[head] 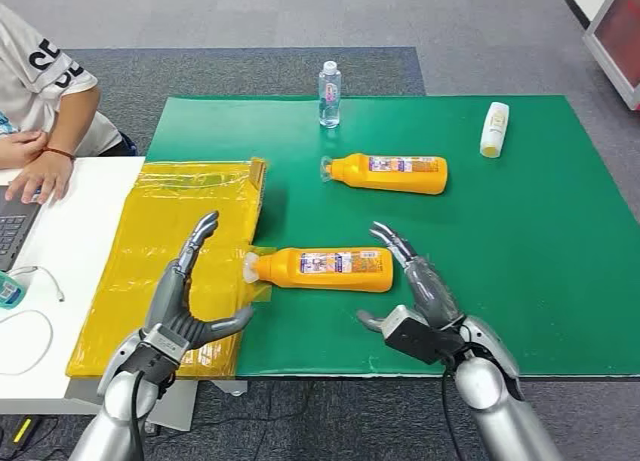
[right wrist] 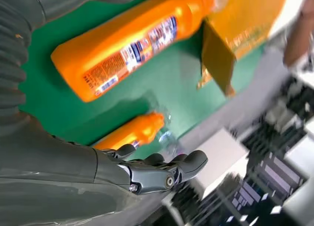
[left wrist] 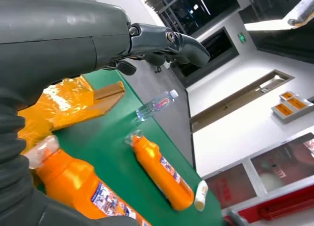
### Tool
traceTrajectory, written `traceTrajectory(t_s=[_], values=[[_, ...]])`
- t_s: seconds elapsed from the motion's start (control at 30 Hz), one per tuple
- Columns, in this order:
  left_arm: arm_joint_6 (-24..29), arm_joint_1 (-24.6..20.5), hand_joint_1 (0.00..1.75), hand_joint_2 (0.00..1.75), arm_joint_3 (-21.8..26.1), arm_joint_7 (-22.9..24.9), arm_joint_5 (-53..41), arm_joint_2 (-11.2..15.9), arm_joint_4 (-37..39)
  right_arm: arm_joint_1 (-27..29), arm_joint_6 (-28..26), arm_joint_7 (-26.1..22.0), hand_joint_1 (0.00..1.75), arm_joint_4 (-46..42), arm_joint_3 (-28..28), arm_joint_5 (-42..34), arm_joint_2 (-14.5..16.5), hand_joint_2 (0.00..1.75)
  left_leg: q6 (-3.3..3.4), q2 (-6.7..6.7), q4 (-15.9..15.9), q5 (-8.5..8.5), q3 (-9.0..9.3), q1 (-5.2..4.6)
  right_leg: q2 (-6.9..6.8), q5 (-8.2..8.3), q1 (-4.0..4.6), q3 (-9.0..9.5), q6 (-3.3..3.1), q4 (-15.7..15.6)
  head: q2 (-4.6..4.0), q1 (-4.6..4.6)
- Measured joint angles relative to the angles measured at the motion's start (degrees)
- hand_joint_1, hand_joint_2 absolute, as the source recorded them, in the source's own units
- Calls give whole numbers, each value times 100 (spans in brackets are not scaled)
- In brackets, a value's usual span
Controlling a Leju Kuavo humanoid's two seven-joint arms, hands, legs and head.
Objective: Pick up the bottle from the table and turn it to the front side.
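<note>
Presently catalogued, one task item and its surroundings.

Near orange bottle (head: 324,268): lying on its side on the green surface (head: 528,241), clear cap end pointing left and just reaching the yellow plastic sheet (head: 166,251), label side up. Judged rigid plastic, probably filled and moderately heavy; smooth rounded body, likely to roll or slip under a loose hold. Best taken around the mid-body, across the label, where the sides run widest and straightest; neck too narrow and too close to the sheet edge.

Left hand (head: 185,301): released, fingers spread, holding nothing; poised over the yellow sheet, just left of the cap end, not touching the bottle.

Right hand (head: 411,291): released, fingers extended, holding nothing; near the right end of the bottle, fingertips just beside its base, contact not evident.

Bottle lying between the two hands, slightly far of both.

Other items, not for handling:
- Far orange bottle (head: 389,173), same kind, on its side toward the middle of the surface.
- Clear water bottle (head: 329,93), upright at the far edge.
- Small cream bottle (head: 494,129), lying at far right.
- Person (head: 45,101) seated at far left, a hand on a laptop (head: 13,231) on the white table (head: 68,251).
</note>
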Motion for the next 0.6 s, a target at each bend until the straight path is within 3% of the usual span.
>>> traceTrajectory(t_s=[0.07, 0.3, 0.43, 0.6], values=[[-1, -67, 0, 175, -39, -4, 12, 7, 69, -214, 62, -20, 0, 191, 193, 2, -62, 175, -1, 0, 0, 4, 0, 0, 0, 5, 0, -1, 0, 0, 0, 1], [-48, -510, 0, 175, -319, -23, 98, 27, 513, -1872, 545, 160, 0, 1604, 1782, 54, -163, 175, -1, 0, 0, 27, -1, 1, 0, 20, 2, -2, -3, 3, 0, -1], [-72, -677, 0, 175, -448, -32, 116, 28, 699, -2604, 604, 334, 0, 2396, 2666, 145, 24, 175, -2, 0, 0, 32, -1, 1, 0, 22, 4, -3, -4, 4, 0, -1], [-82, -772, 0, 175, -529, -53, 130, 28, 832, -2998, 549, 545, 0, 3081, 3308, 247, 362, 175, -2, 0, 0, 31, -2, 2, -1, 20, 3, -4, -3, 4, 0, -1]])
